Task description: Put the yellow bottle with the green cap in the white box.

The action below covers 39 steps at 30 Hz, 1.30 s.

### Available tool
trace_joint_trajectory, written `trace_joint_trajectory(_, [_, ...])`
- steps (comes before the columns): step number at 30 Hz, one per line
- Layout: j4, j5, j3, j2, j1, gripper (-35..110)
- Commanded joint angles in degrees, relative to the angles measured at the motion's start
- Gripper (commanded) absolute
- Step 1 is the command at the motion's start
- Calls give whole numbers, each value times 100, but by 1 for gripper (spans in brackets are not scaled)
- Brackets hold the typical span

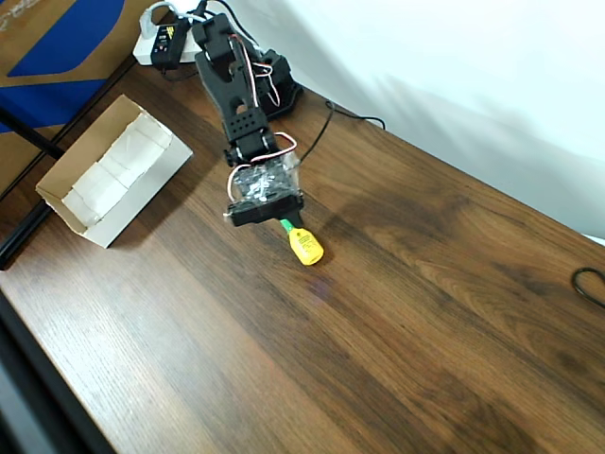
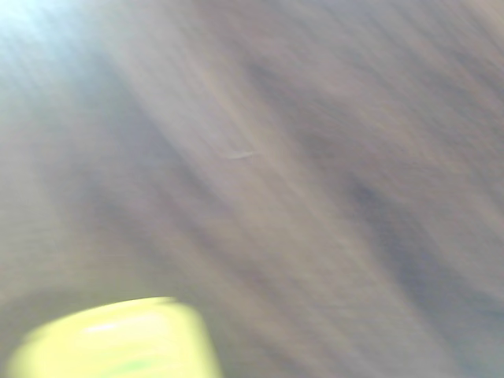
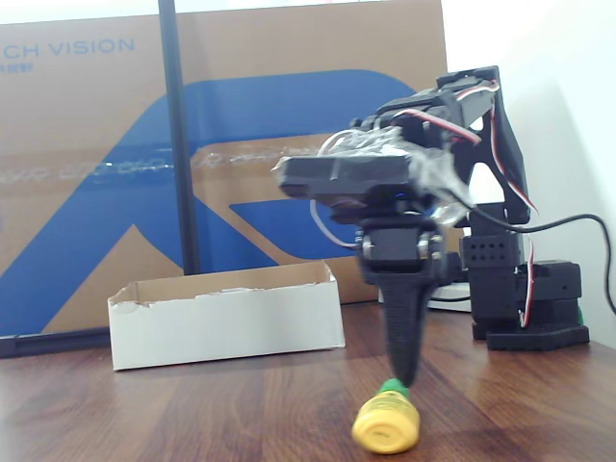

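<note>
The yellow bottle [image 1: 305, 247] lies on its side on the dark wood table, its green cap [image 1: 285, 225] pointing up-left under the black gripper [image 1: 281, 221]. In the fixed view the bottle [image 3: 385, 421] rests on the table with its base toward the camera. The gripper [image 3: 398, 381] slants down, its narrow fingers together at the green cap [image 3: 392, 388]. The wrist view is blurred, with a yellow patch of the bottle [image 2: 118, 342] at the bottom left. The white box [image 1: 113, 170] sits open-topped at the left, well apart from the arm.
Brown-and-blue cardboard [image 3: 241, 144] stands behind the white box [image 3: 226, 313], with a black pole [image 3: 176, 135] in front of it. The arm's base [image 1: 269, 80] and cables are at the table's back. A black cable [image 1: 591, 282] lies at the right edge.
</note>
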Motion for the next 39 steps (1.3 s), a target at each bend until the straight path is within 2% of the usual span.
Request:
trace_joint_trajectory(1, [114,-97,-325,536,-53,0])
trace_joint_trajectory(14, [97,-141,-308,105,97,0])
trace_joint_trajectory(39, [817,105,-475,-141,457,0])
